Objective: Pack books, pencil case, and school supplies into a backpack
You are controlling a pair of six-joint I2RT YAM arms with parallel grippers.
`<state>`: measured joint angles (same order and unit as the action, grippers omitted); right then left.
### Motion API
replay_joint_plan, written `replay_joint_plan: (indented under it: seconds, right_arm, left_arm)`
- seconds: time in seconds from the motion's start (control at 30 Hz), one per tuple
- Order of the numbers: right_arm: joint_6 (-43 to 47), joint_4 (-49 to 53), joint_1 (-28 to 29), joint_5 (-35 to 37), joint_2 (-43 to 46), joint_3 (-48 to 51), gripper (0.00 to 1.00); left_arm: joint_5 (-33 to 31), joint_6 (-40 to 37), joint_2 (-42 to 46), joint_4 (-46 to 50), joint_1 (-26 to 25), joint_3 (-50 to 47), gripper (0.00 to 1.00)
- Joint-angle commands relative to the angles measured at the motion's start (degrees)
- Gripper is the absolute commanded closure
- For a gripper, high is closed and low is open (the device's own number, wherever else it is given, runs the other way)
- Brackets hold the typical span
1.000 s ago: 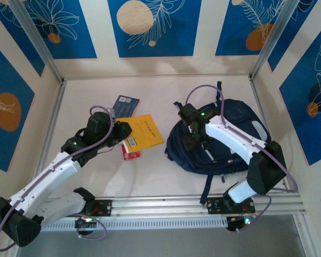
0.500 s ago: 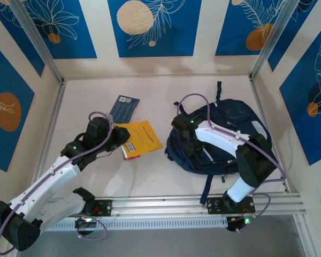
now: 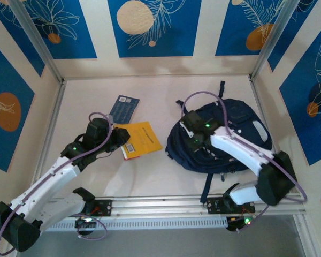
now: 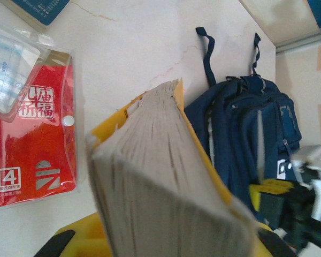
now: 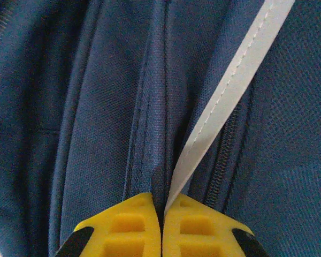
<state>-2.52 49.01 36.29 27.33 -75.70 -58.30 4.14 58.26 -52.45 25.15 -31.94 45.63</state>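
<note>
The backpack (image 5: 96, 107) is showing matt woven cloth, the red packet (image 4: 32, 144) gleaming glossy plastic, the yellow book (image 4: 150, 176) baring rough paper edges.

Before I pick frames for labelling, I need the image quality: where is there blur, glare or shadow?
Top external: even light, soft shadows, and the large navy fabric backpack is sharp. Left wrist: the thick yellow-covered book sits too near the lens, so its page edges are soft; there is sheen on the red plastic packet. Right wrist: crisp fabric weave, no glare.
</note>
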Motion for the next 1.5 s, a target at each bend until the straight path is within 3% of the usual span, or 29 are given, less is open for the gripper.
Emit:
replay_joint_plan:
  seconds: [0.0, 0.17, 0.23, 0.33, 0.5, 0.67, 1.03, 1.47]
  right_arm:
    - [6.92, -2.08, -1.10, -15.85, 8.15, -0.61, 1.00]
    - [5.15, -1.36, -9.43, -32.31, 14.37, -2.52, 1.00]
    - [3.27, -4.17, -15.46, -44.34, 17.12, -1.55, 1.00]
    - [-0.39, -8.24, -21.71, -56.19, 19.82, 0.18, 1.00]
    - [-5.32, -12.25, -24.74, -64.50, 20.20, 1.37, 1.00]
    - [-17.21, -23.64, -27.43, -74.10, 20.81, 4.61, 1.00]
    - [-23.22, -28.11, -29.48, -76.38, 19.53, 6.04, 1.00]
    - [-31.33, -33.69, -29.04, -74.90, 18.55, 7.08, 1.00]
  left_arm:
    - [3.07, -3.34, 0.04, -1.38, 0.67, 4.13, 1.00]
    - [6.00, -8.03, -1.41, 0.96, 0.66, 8.02, 1.00]
    - [8.16, -9.43, -2.37, 0.95, 0.68, 9.53, 1.00]
    - [11.66, -10.02, -3.23, -0.81, 0.74, 10.67, 1.00]
    - [15.75, -8.84, -4.71, -4.86, 0.79, 11.23, 1.00]
    - [18.56, -7.70, -6.13, -7.22, 0.76, 10.12, 1.00]
    - [28.79, -2.88, -11.33, -22.00, 0.81, 2.96, 1.00]
    - [30.15, 3.84, -26.35, -45.23, 0.14, 1.57, 1.00]
